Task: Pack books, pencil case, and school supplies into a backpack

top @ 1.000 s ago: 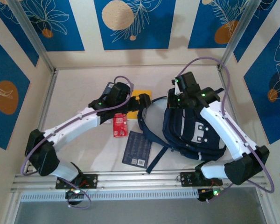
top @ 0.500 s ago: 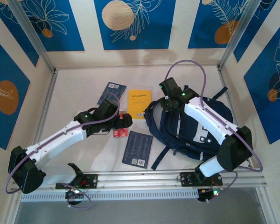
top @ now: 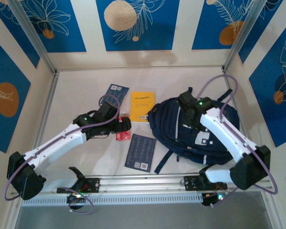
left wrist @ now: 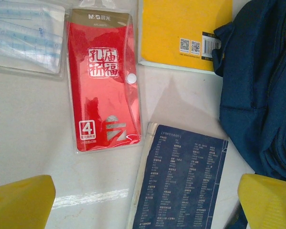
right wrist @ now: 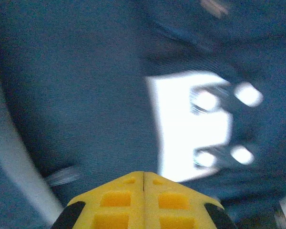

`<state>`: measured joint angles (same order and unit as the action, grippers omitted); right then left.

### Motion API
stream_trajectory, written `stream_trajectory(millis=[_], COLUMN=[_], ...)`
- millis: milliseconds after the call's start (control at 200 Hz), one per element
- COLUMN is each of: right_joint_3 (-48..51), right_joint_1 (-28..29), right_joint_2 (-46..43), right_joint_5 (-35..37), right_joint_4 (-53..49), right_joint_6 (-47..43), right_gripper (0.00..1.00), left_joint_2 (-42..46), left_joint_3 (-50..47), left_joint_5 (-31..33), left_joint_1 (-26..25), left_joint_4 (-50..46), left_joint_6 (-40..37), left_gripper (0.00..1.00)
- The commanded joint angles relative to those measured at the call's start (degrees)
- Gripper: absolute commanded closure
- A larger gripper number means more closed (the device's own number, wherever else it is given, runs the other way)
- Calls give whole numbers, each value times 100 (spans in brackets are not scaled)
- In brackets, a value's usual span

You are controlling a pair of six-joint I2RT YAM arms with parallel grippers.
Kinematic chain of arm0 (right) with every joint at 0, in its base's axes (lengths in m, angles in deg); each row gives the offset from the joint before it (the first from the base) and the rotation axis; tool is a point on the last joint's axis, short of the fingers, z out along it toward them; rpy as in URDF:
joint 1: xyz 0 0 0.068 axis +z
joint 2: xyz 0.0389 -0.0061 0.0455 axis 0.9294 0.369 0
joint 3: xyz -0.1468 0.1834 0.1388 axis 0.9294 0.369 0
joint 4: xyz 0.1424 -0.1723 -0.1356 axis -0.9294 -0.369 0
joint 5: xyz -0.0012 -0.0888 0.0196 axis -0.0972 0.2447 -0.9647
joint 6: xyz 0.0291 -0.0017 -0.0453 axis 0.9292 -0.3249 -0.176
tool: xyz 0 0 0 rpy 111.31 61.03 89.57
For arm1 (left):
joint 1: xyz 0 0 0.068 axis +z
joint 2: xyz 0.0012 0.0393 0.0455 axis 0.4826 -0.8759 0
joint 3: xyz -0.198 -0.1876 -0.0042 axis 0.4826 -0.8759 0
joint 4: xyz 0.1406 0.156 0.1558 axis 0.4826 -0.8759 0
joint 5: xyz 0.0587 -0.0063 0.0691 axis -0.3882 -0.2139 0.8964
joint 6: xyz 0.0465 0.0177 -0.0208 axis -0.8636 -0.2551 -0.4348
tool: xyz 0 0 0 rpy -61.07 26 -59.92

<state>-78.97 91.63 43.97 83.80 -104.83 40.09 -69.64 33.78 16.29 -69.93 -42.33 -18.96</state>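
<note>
The end effector [right wrist: 143, 174] sits at the bottom centre, its yellow fingers [right wrist: 115, 198] pressed together with nothing between them. Blurred navy backpack [right wrist: 81, 71] fabric lies beyond, with a white patch [right wrist: 178, 138] carrying four round studs and a pale band [right wrist: 16, 160] at the left.

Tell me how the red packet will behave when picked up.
The red packet looks like a thin, glossy plastic sleeve, so it would probably flex and feel light. Lying flat on the table, its edges may be hard to pinch, and the slick film could slip.

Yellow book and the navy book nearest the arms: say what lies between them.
Bare table separates the yellow book from that navy book, seen in the left wrist view.
</note>
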Motion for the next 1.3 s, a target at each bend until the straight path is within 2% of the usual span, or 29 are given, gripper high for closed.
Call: stream_trajectory(millis=[0,75,160,270,370,475,585,735,860,980,1070,1190,1295], right_joint_3=[632,992,1270,1484,1364,784,91,-181,-6,926,1691,2485,3209], right_joint_1=[-693,-1230,-1969,-2253,-2559,-2900,-2959,-2386,-1459,-458,10,461,1035], right_joint_2=[239,15,-139,-113,240,992,1598,1287,547,-763,-1665,-1890,-1854], right_joint_5=[59,437,-142,-527,-895,-1106,-1090,-837,-1023,-1875,-3075,-4653,-4951], right_joint_4=[-1135,-761,259,1954,2996,3153,2927,3245,3280,3800,4132,4244,4838], right_joint_6=[1567,1698,1289,340,-530,-873,-1000,-1511,-1582,-1941,-2063,-1575,-891], right_gripper=[100,100,100,100,100,100,100,100,97,87,76,70,69], left_joint_2=[179,240,264,272,314,426,565,576,454,431,397,103,-250], left_joint_3=[-26,-90,-100,-53,-86,-211,-366,-456,-701,-1172,-1551,-1899,-2028], left_joint_5=[169,187,188,205,163,102,32,-129,-580,-1271,-1723,-2370,-2681], left_joint_1=[93,113,120,121,131,133,153,161,149,152,146,150,131], left_joint_4=[-252,-275,-301,-396,-472,-530,-539,-561,-274,421,977,1668,2092], left_joint_6=[-117,-46,-9,-72,-98,-102,-89,-180,-449,-469,-414,-397,-413], left_gripper=[2,3,3,3,3,3,3,3,2,4,5,10,16])
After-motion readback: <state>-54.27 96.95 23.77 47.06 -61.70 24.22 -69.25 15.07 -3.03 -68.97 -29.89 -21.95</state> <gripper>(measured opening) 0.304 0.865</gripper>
